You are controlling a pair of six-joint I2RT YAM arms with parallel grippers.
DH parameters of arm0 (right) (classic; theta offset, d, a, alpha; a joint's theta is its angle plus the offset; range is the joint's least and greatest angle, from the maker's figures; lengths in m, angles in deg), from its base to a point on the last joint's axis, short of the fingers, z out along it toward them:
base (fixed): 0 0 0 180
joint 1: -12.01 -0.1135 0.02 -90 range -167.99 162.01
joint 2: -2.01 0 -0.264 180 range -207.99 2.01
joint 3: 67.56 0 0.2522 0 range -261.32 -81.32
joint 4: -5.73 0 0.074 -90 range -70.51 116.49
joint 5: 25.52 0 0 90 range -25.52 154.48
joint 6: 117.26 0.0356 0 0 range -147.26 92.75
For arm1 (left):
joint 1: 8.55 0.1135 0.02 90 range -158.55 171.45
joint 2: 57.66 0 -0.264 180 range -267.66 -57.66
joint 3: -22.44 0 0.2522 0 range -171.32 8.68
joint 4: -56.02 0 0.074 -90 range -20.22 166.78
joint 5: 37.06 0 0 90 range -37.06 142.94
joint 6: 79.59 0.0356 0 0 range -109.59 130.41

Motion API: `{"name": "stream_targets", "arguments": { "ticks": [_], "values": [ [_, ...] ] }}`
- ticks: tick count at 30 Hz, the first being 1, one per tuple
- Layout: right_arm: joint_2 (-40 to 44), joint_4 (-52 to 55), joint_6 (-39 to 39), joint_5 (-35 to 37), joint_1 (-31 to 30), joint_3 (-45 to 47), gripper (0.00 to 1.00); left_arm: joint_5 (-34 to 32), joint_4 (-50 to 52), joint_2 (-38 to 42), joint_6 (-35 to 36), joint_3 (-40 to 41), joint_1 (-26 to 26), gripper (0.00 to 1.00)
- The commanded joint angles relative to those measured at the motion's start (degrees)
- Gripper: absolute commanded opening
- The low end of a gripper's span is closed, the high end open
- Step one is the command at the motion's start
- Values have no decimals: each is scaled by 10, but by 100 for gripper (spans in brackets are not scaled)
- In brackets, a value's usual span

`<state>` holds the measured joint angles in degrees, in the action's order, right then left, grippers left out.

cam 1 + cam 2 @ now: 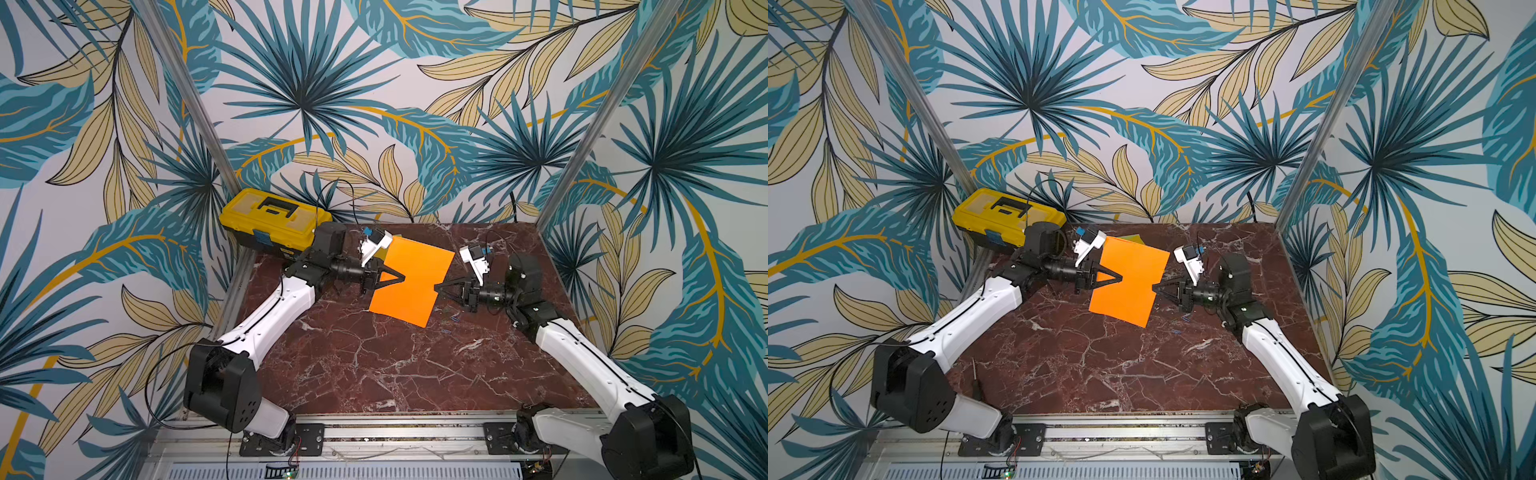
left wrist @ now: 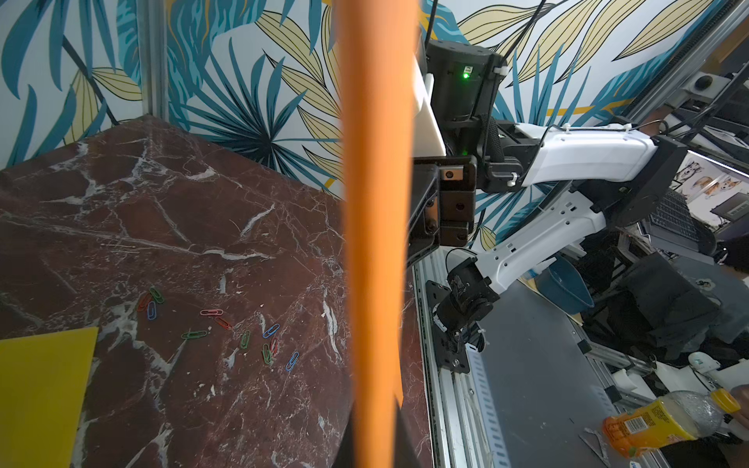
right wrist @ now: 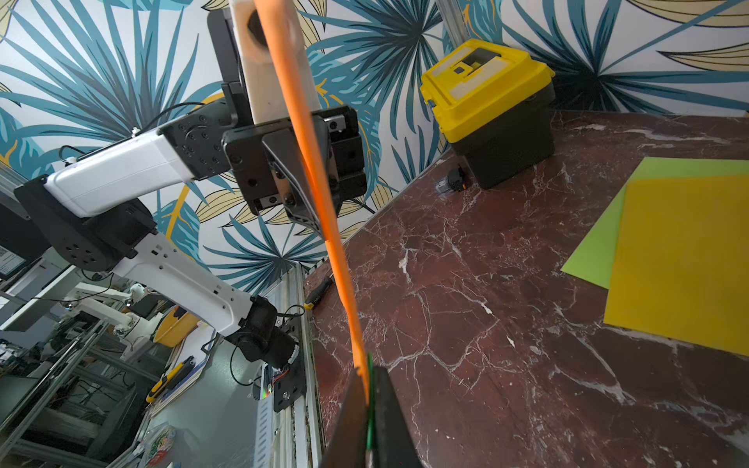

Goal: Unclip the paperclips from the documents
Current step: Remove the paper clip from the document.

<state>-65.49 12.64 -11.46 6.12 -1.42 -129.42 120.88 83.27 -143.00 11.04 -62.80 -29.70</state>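
Claws both closed: left claw (image 1: 402,277) pinches one side edge of the orange document (image 1: 415,266), held up over the counter (image 1: 374,365) far middle, right claw (image 1: 436,287) nips the green paperclip (image 3: 369,381) on its opposite edge. Hold left firm, draw right straight outward in the sheet's plane so the clip slides off without tearing paper

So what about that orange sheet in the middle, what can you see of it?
The orange sheet is a plain, unprinted rectangle of thin paper, flat and uncreased. It hangs over the marble table, apparently clear of it, and sits askew in both top views. The left gripper is shut on one long edge and the right gripper on the opposite one. A thin green paperclip sits on the edge at the right gripper's pinch.
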Motion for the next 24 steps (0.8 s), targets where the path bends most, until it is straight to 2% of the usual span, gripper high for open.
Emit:
{"name": "stream_targets", "arguments": {
  "ticks": [1,24],
  "values": [
    [11,22,-11,-3,7,8,7,0,-7,22,4,12,11,0],
    [16,40,-24,4,9,9,7,-2,-7,26,5,14,18,0]
  ]
}}
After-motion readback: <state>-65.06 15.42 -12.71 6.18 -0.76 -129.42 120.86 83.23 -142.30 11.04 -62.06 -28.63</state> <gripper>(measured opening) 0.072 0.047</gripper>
